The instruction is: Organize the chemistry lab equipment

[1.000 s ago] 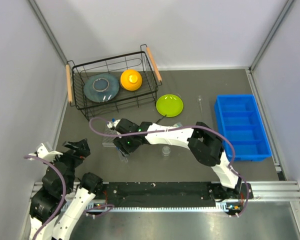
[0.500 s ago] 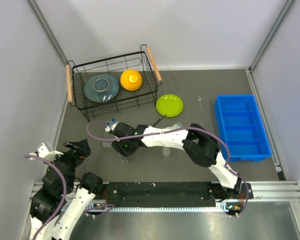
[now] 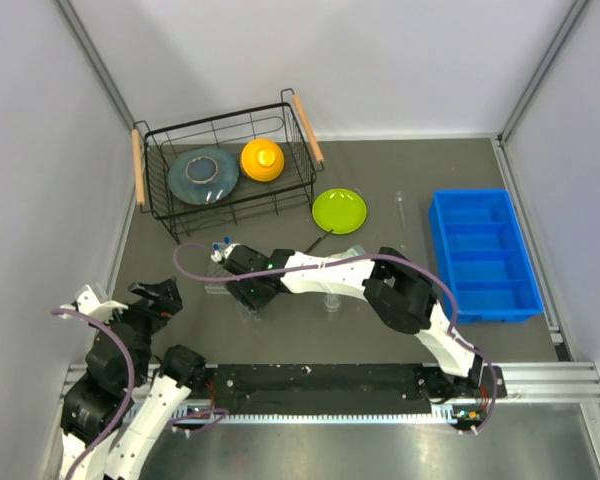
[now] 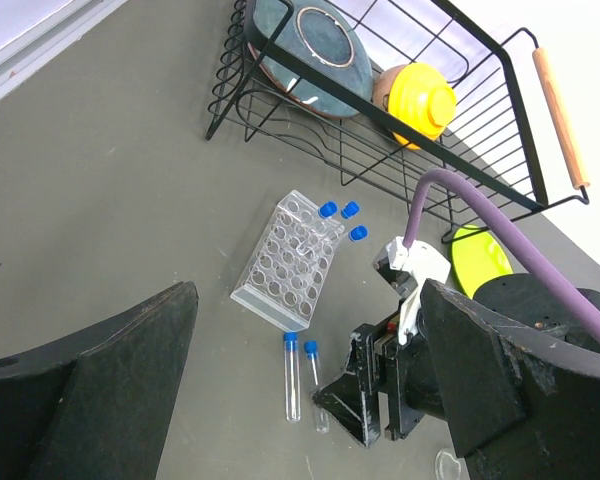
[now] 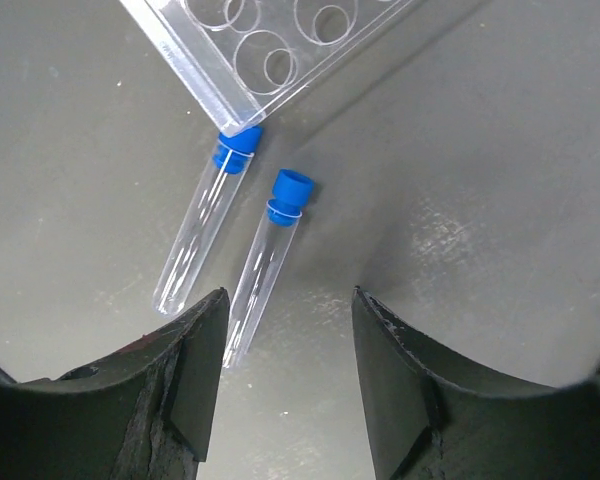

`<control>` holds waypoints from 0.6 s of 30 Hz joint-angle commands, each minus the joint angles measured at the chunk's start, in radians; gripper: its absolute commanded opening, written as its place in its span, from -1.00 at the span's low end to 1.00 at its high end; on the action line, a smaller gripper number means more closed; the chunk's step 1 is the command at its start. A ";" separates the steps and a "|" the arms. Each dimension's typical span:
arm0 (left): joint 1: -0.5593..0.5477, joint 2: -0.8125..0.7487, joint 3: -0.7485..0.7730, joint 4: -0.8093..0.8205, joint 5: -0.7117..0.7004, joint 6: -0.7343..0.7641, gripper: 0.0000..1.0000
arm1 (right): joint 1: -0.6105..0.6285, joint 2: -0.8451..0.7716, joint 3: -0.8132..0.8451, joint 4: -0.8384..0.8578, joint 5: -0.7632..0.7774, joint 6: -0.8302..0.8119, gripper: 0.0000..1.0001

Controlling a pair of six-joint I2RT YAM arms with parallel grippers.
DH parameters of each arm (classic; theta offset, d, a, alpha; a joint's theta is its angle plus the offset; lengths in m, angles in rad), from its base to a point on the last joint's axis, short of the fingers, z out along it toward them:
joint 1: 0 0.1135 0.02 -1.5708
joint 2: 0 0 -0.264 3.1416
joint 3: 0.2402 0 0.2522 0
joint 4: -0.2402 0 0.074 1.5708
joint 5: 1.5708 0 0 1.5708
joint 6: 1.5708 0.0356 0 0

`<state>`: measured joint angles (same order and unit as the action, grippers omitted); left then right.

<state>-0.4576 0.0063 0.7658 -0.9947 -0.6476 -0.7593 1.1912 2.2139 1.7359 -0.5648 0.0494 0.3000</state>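
Note:
Two blue-capped test tubes [image 5: 202, 232] [image 5: 265, 262] lie side by side on the table just below the clear tube rack [image 5: 270, 40]. My right gripper [image 5: 290, 390] is open and empty, low over the table; the nearer tube's end is by its left finger. The left wrist view shows the rack [image 4: 288, 260], three capped tubes standing in it [image 4: 340, 212], and the right gripper [image 4: 365, 400] beside the lying tubes [image 4: 291, 375]. My left gripper [image 3: 160, 297] is open and empty, raised at the near left. A tiny clear dish [image 3: 332, 301] and a thin glass rod [image 3: 401, 207] lie apart.
A black wire basket [image 3: 220, 118] at the back left holds a grey plate [image 3: 202, 176] and an orange bowl [image 3: 262, 159]. A lime-green plate [image 3: 339, 210] lies right of it. A blue bin [image 3: 483, 255] stands at the right. The right arm stretches across the middle.
The right arm has reached a little further left, its gripper settling over the two lying tubes. The left arm has not moved.

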 commanded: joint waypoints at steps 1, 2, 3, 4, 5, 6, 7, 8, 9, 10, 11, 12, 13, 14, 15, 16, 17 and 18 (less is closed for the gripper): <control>0.005 -0.161 -0.010 0.045 0.005 0.017 0.97 | 0.021 0.012 0.027 0.000 0.075 0.004 0.00; 0.005 -0.160 -0.008 0.047 0.008 0.017 0.97 | 0.019 0.010 0.024 -0.003 0.081 0.001 -0.03; 0.005 -0.160 -0.010 0.047 0.008 0.020 0.97 | 0.019 0.012 0.022 -0.004 0.086 -0.001 -0.04; 0.004 -0.160 -0.010 0.047 0.009 0.018 0.97 | 0.019 0.009 0.021 -0.006 0.099 0.001 -0.08; 0.005 -0.160 -0.008 0.047 0.009 0.018 0.97 | 0.019 0.007 0.016 -0.006 0.105 -0.002 -0.09; 0.005 -0.160 -0.010 0.047 0.011 0.020 0.97 | 0.019 0.006 0.010 -0.006 0.112 -0.004 -0.13; 0.005 -0.160 -0.010 0.048 0.011 0.020 0.97 | 0.019 0.003 0.008 -0.006 0.121 -0.007 -0.17; 0.005 -0.161 -0.008 0.048 0.012 0.020 0.97 | 0.019 0.001 0.001 -0.006 0.124 -0.012 -0.19; 0.005 -0.160 -0.011 0.050 0.014 0.023 0.97 | 0.019 0.000 0.001 -0.006 0.124 -0.013 -0.21; 0.005 -0.161 -0.011 0.051 0.016 0.025 0.97 | 0.019 0.000 -0.002 -0.007 0.132 -0.015 -0.33; 0.005 -0.160 -0.011 0.054 0.022 0.023 0.97 | 0.019 0.000 -0.003 -0.007 0.133 -0.018 -0.38; 0.004 -0.160 -0.013 0.059 0.023 0.029 0.97 | 0.018 0.000 -0.004 -0.006 0.135 -0.019 -0.42; 0.004 -0.157 -0.014 0.060 0.023 0.032 0.97 | 0.018 0.000 -0.004 -0.004 0.135 -0.024 -0.50; 0.004 -0.157 -0.014 0.062 0.028 0.032 0.97 | 0.018 0.000 -0.006 -0.006 0.132 -0.025 -0.54; 0.004 -0.154 -0.014 0.065 0.031 0.032 0.97 | 0.016 0.001 -0.006 -0.003 0.132 -0.028 -0.56; 0.004 -0.146 -0.011 0.064 0.032 0.032 0.97 | 0.015 0.001 -0.007 -0.006 0.130 -0.032 -0.61; 0.004 -0.140 -0.011 0.065 0.037 0.032 0.97 | 0.013 0.001 -0.009 -0.004 0.126 -0.033 -0.63; 0.004 -0.135 -0.007 0.064 0.043 0.031 0.97 | 0.010 0.001 -0.009 -0.004 0.119 -0.033 -0.63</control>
<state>-0.4580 0.0063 0.7589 -0.9833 -0.6273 -0.7490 1.1912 2.2139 1.7294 -0.5690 0.1600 0.2794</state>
